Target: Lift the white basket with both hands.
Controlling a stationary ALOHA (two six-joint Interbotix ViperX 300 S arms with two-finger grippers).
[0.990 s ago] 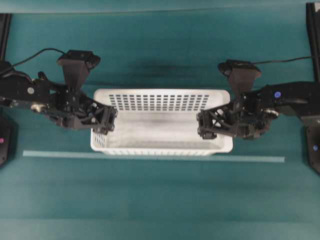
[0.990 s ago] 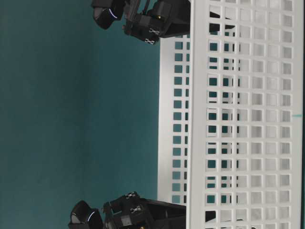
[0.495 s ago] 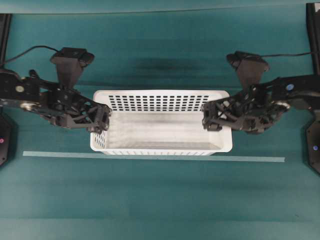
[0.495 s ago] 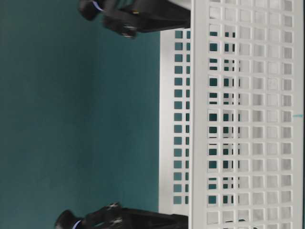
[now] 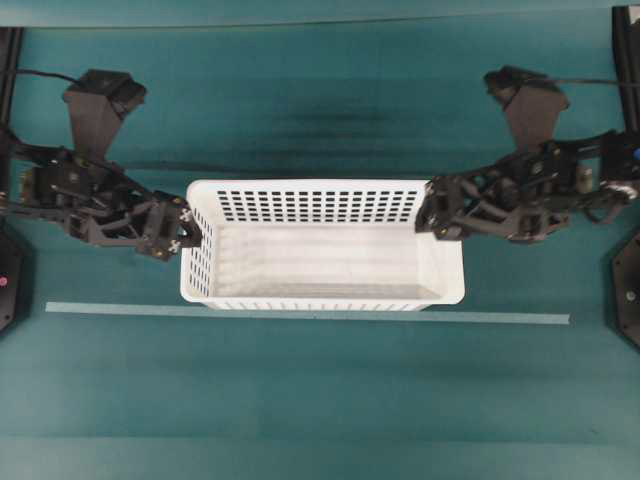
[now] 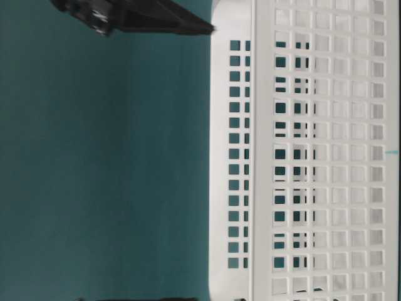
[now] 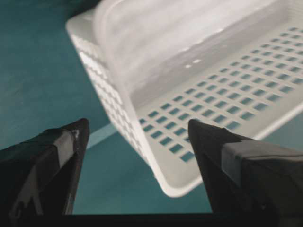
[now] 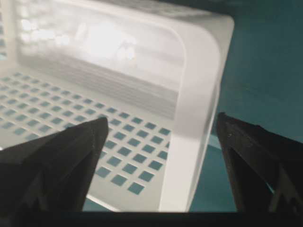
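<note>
The white basket (image 5: pixel 320 250) rests on the teal table, its walls perforated and nothing inside; it also fills the right of the table-level view (image 6: pixel 313 157). My left gripper (image 5: pixel 183 232) hangs open just outside the basket's left end. In the left wrist view its gripper (image 7: pixel 138 124) has the basket's near corner and rim (image 7: pixel 142 142) showing between the spread fingers (image 7: pixel 57 156), untouched. My right gripper (image 5: pixel 430 208) stands open over the right end wall near the back corner. In the right wrist view that gripper (image 8: pixel 161 118) straddles the rounded end rim (image 8: pixel 194 142) without touching it.
A pale tape line (image 5: pixel 300 314) runs across the table just in front of the basket. Black frame posts stand at the far left (image 5: pixel 10 60) and far right (image 5: pixel 628 60), with an arm base (image 5: pixel 628 290) at the right edge.
Both grippers have drawn outward and toward the back, from inside the basket's ends to its end walls. They stayed open. The basket has not moved.
</note>
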